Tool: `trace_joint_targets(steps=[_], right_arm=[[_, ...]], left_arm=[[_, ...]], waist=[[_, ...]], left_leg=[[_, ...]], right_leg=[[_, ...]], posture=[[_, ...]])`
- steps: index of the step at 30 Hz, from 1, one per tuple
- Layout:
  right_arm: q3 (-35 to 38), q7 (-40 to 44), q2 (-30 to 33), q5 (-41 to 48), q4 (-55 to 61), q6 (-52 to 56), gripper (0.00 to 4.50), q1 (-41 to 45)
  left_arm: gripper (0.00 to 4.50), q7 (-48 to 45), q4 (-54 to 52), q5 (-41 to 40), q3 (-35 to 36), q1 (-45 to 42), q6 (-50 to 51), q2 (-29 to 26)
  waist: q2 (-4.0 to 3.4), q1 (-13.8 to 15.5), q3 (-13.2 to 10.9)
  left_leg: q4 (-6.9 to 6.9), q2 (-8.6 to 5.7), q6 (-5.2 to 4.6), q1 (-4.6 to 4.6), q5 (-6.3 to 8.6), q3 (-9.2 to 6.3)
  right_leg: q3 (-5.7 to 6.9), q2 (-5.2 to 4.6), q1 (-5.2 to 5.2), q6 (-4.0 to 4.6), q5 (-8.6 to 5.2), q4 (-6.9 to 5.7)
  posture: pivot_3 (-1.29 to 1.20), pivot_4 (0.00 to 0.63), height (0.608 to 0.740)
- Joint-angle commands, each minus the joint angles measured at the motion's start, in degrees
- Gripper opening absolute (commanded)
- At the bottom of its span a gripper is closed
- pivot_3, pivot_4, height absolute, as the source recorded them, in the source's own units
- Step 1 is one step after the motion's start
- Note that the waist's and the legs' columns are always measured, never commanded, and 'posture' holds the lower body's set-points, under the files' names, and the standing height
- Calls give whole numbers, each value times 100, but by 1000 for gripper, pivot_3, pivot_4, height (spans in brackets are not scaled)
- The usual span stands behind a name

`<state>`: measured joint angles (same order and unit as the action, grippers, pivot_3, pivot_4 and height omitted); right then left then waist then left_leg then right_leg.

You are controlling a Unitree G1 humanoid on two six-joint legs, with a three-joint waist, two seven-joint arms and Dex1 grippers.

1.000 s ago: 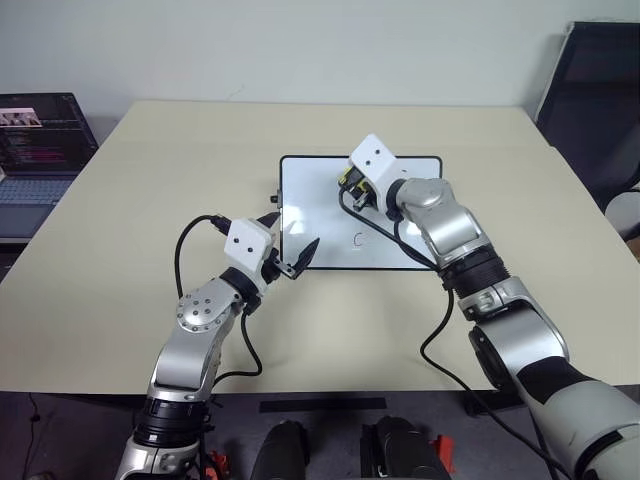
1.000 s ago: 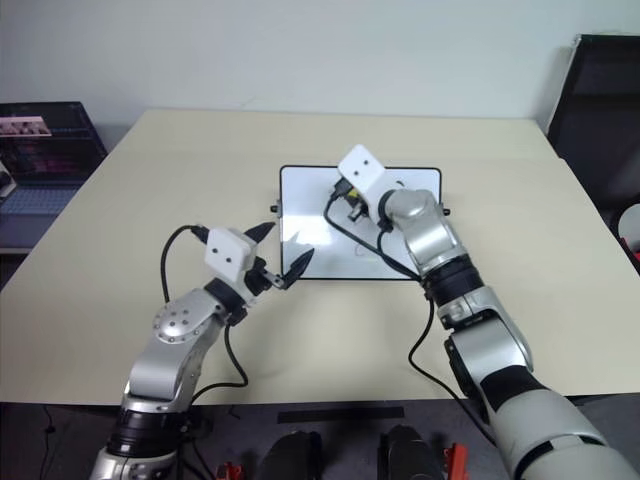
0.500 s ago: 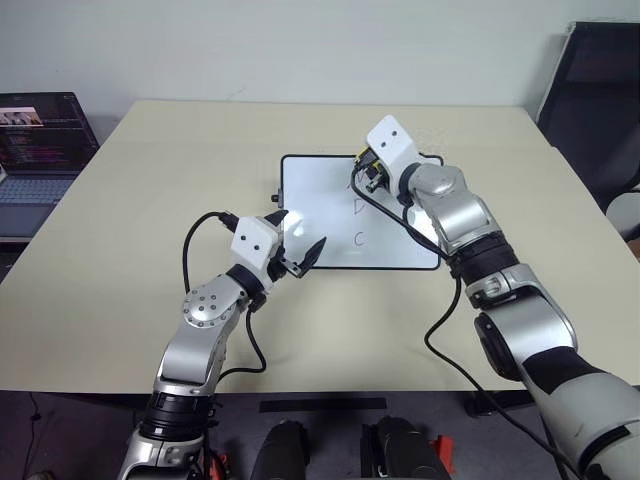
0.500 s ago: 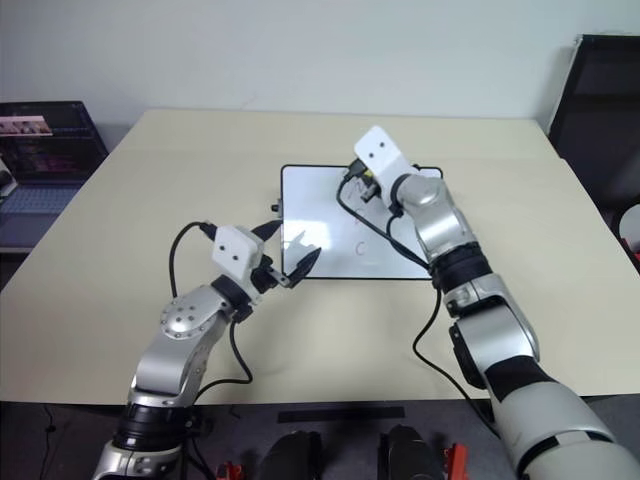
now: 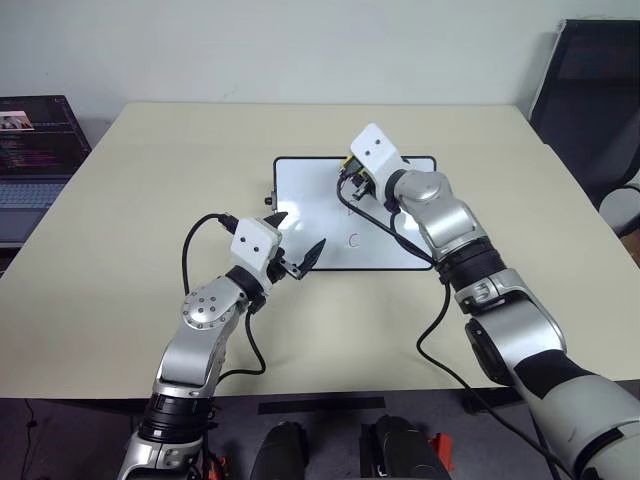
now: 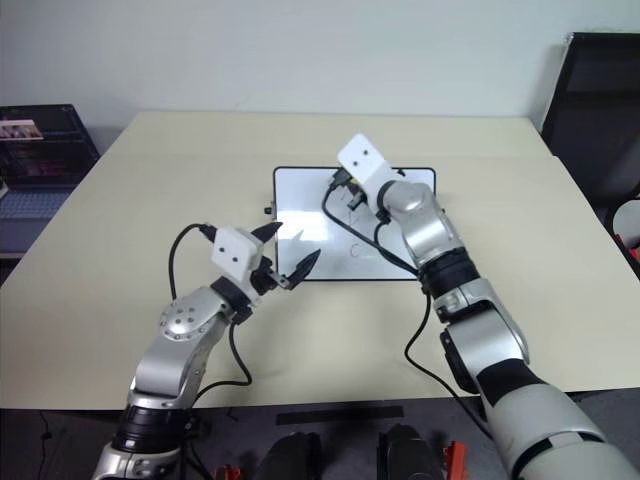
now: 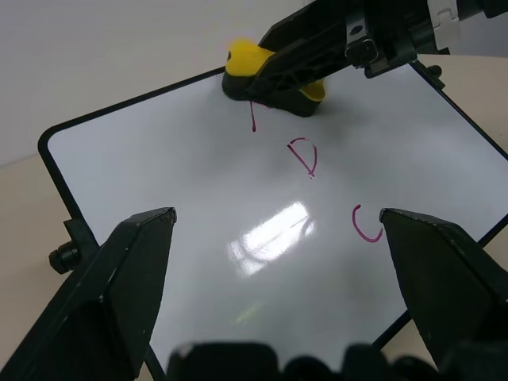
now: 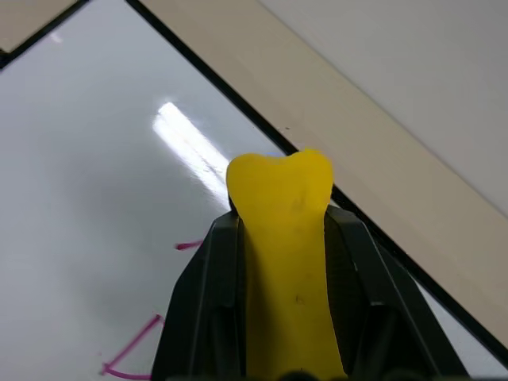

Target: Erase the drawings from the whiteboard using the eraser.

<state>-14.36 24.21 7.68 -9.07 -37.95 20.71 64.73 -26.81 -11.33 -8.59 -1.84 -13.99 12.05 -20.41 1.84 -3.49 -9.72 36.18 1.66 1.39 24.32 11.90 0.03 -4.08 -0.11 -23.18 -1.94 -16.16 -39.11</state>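
worktop (image 5: pixel 150 200), broad and pale beige, takes up most of the room in view, with a plain light wall behind it, a laptop (image 5: pixel 30 150) on a lower surface off its left edge and a dark chair (image 5: pixel 590 100) off its right.

whiteboard (image 5: pixel 305 215) lies flat near the middle of the worktop, black-framed and glossy, catching a ceiling reflection.

right gripper (image 7: pixel 305 63) reaches over the board's far edge, its fingers clamped on the eraser (image 7: pixel 242 63), a yellow block with a black underside that sits pressed on or just above the white surface beside the top of the drawings (image 7: pixel 305 159).

left gripper (image 5: pixel 295 245) hangs at the board's near left edge with its fingers spread wide, holding nothing; whether it touches the frame is hard to tell.

drawings judged as they stand: the top letter is mostly hidden under the eraser, with parts of two pink strokes showing below it. the "d" beneath it looks whole, and the "c" (image 5: pixel 355 239) nearest the robot is untouched. so the wiping seems barely under way, with the top letter and two full letters left to clear. the next passes will likely need to travel down the column toward the near edge.
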Motion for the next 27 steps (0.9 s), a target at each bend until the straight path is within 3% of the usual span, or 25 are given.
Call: trace_joint_targets(steps=[1, 9, 22, 27], right_arm=[[-28, 28, -157, -35, -144, -84, 1069, 191], [-20, 63, -251, -118, -467, -322, 1069, 351], [13, 329, 974, -329, -588, -585, 1069, 43], [3, 364, 1115, -312, -440, -538, 1069, -86]], left_arm=[[4500, 39, -186, 16, 115, 19, -179, -27], [4500, 69, -97, 38, 136, 134, -337, -11], [4500, -18, 83, 21, 119, 36, -425, -23], [4500, -36, 106, 19, 104, -38, -405, -23]], waist=[[0, 7, 0], [0, 4, 0], [3, 173, 2], [4, 172, 3]], left_leg=[[0, 0, 0, 0, 0, 0], [0, 0, 0, 0, 0, 0], [8, -8, -1, 0, -1, 3], [13, -6, -5, -1, -4, 5]], right_leg=[[0, 0, 0, 0, 0, 0], [0, 0, 0, 0, 0, 0], [7, -3, 9, -1, 1, 4], [6, -2, 11, -1, 1, 3]], posture=[[0, 150, 740], [0, 150, 740], [0, 150, 740], [0, 150, 740]])
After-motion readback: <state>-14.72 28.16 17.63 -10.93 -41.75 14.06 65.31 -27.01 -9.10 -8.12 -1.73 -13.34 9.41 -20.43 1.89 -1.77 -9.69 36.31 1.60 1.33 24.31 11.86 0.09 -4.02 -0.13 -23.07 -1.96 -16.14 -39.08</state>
